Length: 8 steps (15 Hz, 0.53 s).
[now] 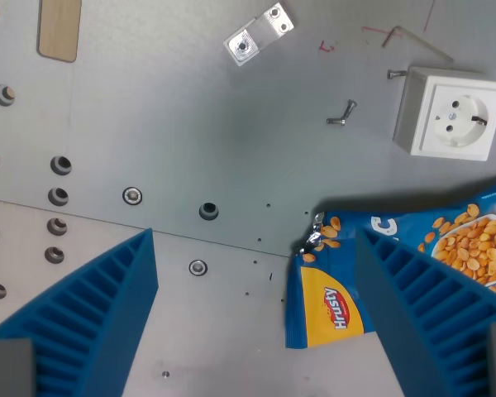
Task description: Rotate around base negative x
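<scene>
My gripper [256, 318] is open, its two blue ribbed fingers [99, 306] at the bottom left and bottom right of the wrist view. A blue snack bag [339, 289] with peanuts and a yellow "Hrusty" label lies on the grey metal plate [231, 124]. The right finger [430, 314] covers part of the bag. The bag's torn end lies in the gap between the fingers, close to the right finger. Nothing is held between the fingers.
A white wall socket [452, 113] sits at the upper right. A small metal bracket [259, 34] lies at the top middle, a wooden piece [59, 29] at the top left. A loose screw [341, 114] and an Allen key [413, 40] lie near the socket. Bolt holes [59, 165] dot the plate's left.
</scene>
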Available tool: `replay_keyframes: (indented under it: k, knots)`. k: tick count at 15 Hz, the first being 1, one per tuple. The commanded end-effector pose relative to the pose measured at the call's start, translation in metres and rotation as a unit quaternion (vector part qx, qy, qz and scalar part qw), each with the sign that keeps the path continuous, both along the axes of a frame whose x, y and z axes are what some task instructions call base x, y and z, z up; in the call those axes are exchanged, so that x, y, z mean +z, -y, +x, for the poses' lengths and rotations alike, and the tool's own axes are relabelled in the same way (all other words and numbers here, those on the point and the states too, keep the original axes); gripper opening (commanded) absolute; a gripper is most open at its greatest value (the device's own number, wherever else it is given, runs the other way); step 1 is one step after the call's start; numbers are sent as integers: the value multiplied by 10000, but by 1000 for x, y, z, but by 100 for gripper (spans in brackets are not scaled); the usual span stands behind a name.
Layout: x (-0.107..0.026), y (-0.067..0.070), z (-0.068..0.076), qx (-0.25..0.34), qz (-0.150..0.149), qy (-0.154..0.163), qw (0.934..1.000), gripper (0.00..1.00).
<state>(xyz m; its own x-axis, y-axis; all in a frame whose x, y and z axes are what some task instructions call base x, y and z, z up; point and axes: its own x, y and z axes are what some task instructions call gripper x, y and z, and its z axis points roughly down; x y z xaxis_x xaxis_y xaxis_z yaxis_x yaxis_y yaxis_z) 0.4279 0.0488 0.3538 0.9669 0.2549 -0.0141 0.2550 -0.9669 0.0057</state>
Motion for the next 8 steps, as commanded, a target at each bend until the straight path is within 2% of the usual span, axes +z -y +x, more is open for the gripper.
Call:
replay_keyframes:
  k: [1, 8]
  knots:
    - [3, 0, 0, 0, -65, 30, 10000, 100]
    - [3, 0, 0, -1, -531, 30, 9986, 100]
